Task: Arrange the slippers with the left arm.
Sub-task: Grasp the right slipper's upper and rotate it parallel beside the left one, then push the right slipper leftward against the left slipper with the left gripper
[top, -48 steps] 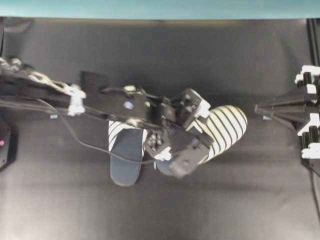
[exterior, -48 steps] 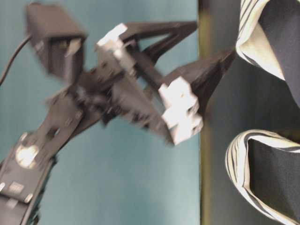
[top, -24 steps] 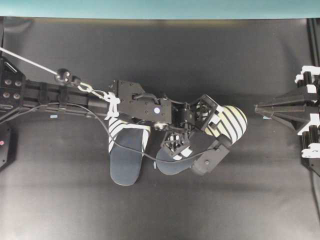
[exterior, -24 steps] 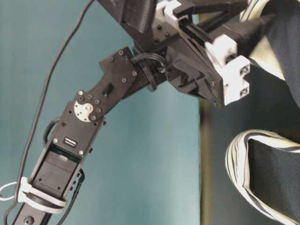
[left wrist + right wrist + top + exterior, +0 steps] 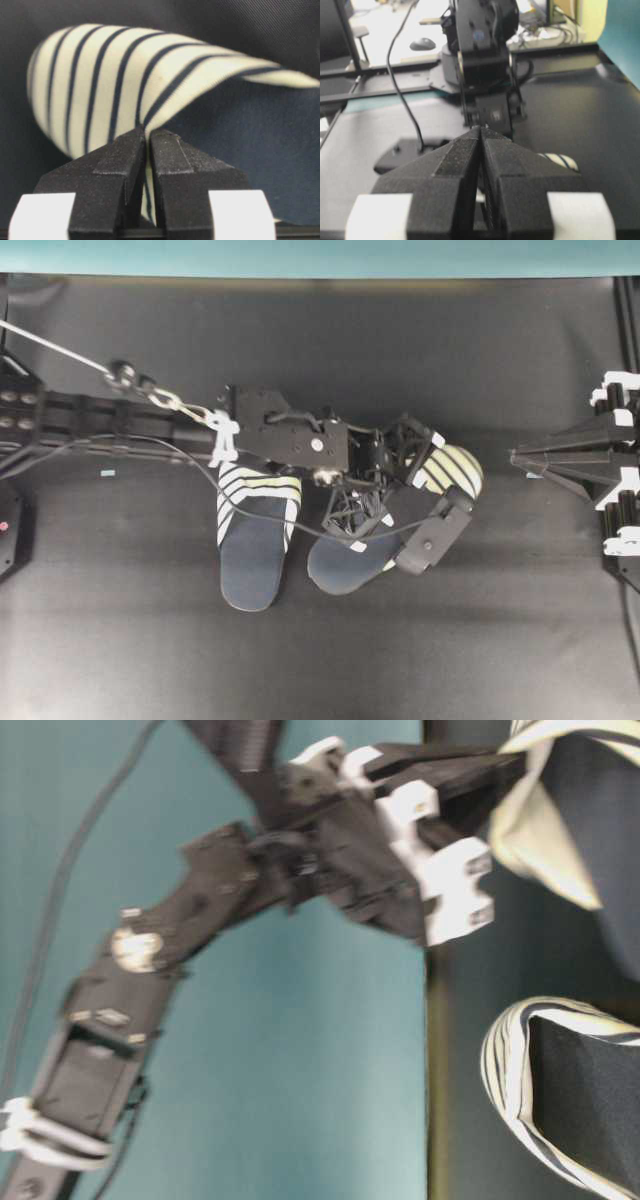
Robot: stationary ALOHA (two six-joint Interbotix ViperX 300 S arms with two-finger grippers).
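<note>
Mid-arrange, by the look of it: left gripper (image 5: 147,132) pinched nearly shut on the edge of a striped upper, just a thin fold of fabric between the fingers (image 5: 115,155), so a firm grab on the angled slipper (image 5: 345,565). From overhead, left arm (image 5: 120,420) stretched across the table (image 5: 450,640) with the wrist right over that slipper, toe pointing off toward the far right, heel close beside the heel of the straight slipper (image 5: 252,550). Straight one lying flat, toe to the far edge, insole up, apparently already where it belongs. So the pair sits in a V rather than side by side, near the middle of the table. Step in hand, as a guess: swinging the angled slipper around to line up with its mate. Next move probably calls for pivoting the toe toward the far edge until the stripes run parallel, keeping the heels level, then letting go without dragging the upper back. Risk worth noting: soft fabric grip, so the sole may lag or twist behind the pull. Right gripper (image 5: 520,458) parked at the right side, fingers pressed together on nothing, well clear of everything.
</note>
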